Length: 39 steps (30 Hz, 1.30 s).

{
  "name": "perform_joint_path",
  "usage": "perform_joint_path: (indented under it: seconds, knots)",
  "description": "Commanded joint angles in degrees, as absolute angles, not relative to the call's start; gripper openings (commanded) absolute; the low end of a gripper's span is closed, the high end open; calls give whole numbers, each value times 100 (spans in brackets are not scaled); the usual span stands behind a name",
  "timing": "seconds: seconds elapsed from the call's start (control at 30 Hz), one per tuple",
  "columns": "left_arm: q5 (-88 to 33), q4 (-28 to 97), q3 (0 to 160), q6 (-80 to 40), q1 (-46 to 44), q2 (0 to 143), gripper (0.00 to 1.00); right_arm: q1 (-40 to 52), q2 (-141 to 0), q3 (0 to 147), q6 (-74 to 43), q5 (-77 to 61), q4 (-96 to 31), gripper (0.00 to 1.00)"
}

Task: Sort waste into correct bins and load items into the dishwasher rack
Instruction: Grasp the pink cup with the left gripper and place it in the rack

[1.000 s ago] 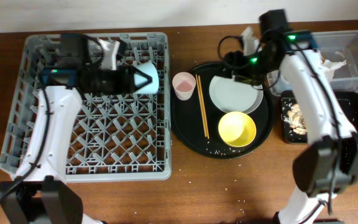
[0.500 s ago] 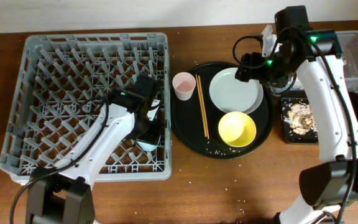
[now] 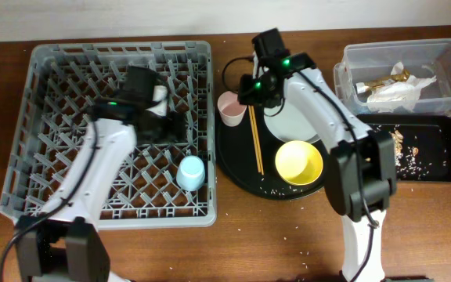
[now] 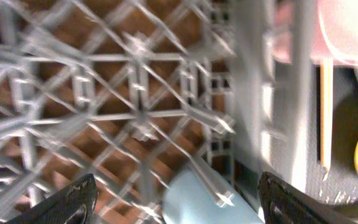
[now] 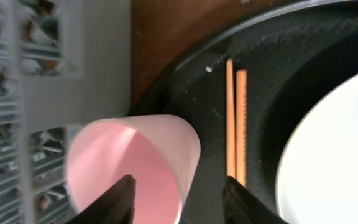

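The pink cup [image 5: 135, 165] stands upright on the round black tray's [image 3: 237, 166] edge nearest the dishwasher rack [image 3: 116, 48], beside the chopsticks [image 5: 241, 124], and the right gripper [image 5: 179, 190] hangs over it empty, jaws half open and closing, one finger above its mouth and one outside its wall, apparently set to pinch the rim.
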State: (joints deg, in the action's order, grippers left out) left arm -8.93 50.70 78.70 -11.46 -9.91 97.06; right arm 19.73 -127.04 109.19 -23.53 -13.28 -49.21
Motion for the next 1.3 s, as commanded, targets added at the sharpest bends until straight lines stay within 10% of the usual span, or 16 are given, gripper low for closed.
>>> perform_joint_path:
  seconds: [0.0,0.07,0.17,0.37,0.77,0.93,1.0,1.13,1.27]
  knots:
    - [-1638,5002,7972,-1219,-480,9651,80,2174,-13063,10938,-2346,-1278,-4989,30]
    - [-1857,4943,7972,-1219,-464,9651,80,2097,-13002,10947,-2349,-1275,-5017,4]
    - [-3282,4626,7972,-1212,-340,9651,99,1647,-12291,10947,-2340,-1925,-5470,4]
    - [-9017,3061,7970,-679,445,9651,99,1170,-11024,10938,-2150,-5382,-4567,4]
    - [-9017,3068,7970,-751,414,9651,96,2711,-11469,10930,-2462,-5343,-3588,4]
    - [-9017,3068,7970,-770,414,9651,63,2845,-11655,10930,-2604,-5225,-3385,4]
    - [-9017,3065,7970,-768,414,9651,51,2845,-11655,10930,-2602,-5120,-3450,28]
    - [-9017,3041,7970,-766,421,9651,50,2810,-11655,10930,-2580,-5030,-3533,39]
    - [-9017,2998,7970,-768,672,9651,52,2810,-11655,10930,-2578,-5028,-3946,12]
